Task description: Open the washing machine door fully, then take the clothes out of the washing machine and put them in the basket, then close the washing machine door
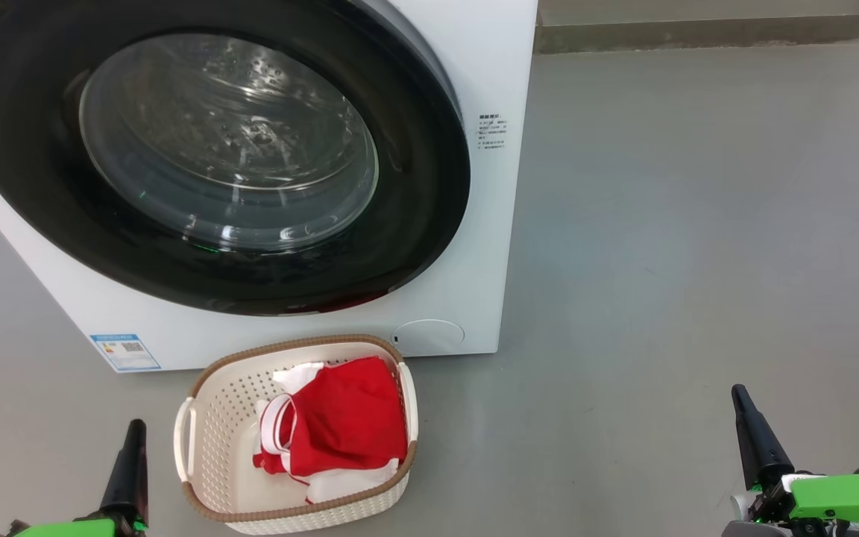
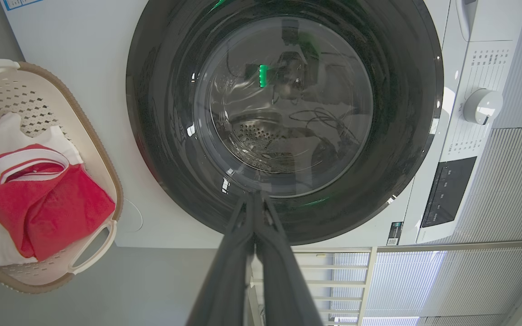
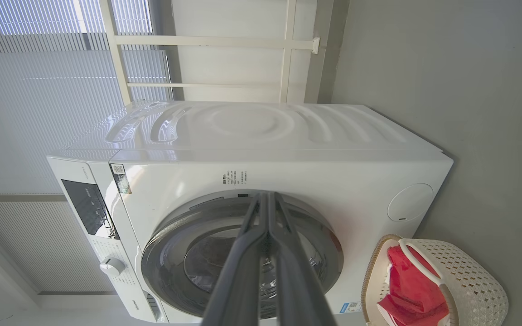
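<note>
The white washing machine (image 1: 489,224) stands ahead with its black-rimmed round door (image 1: 414,224) lying flat against the front, glass bowl (image 1: 228,142) at its centre. On the floor in front sits the cream basket (image 1: 213,418) holding the red and white clothes (image 1: 347,425). My left gripper (image 1: 135,426) is at the lower left, left of the basket, shut and holding nothing. My right gripper (image 1: 737,391) is at the lower right over bare floor, also shut and holding nothing. The left wrist view has the door (image 2: 166,136) and the basket (image 2: 98,136) with clothes (image 2: 52,203); my shut fingers (image 2: 256,199) point at the door's rim.
Grey floor (image 1: 698,261) spreads wide to the right of the machine. A wall base (image 1: 698,33) runs along the back. The right wrist view shows the machine (image 3: 288,158), its control panel (image 3: 84,206), dial (image 3: 111,267), window blinds (image 3: 39,113) behind, and the basket (image 3: 474,280).
</note>
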Motion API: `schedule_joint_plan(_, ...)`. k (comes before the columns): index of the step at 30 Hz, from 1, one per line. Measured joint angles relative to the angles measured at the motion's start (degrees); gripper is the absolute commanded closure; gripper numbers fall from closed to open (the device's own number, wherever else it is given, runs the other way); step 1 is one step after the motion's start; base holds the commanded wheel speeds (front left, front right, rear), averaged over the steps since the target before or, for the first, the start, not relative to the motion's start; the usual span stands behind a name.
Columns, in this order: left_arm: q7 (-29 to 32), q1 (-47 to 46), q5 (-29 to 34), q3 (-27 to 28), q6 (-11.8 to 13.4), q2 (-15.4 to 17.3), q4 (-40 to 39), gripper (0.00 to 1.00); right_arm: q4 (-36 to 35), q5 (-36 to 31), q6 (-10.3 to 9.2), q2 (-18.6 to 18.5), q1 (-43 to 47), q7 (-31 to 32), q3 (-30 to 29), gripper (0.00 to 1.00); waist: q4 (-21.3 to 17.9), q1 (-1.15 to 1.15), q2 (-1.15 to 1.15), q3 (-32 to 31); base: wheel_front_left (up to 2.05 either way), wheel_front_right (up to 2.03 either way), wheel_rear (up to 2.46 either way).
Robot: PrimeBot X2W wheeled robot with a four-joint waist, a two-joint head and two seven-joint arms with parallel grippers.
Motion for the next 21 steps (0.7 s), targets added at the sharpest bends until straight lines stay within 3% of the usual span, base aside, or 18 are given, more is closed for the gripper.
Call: schedule_joint_plan(21,0.0,0.0,0.0,0.0,0.0,0.0,0.0,1.00,0.0,0.0,0.00,0.0,0.0,0.0,0.0,1.00,0.0,0.00,0.00,0.0,0.00,0.00,0.00)
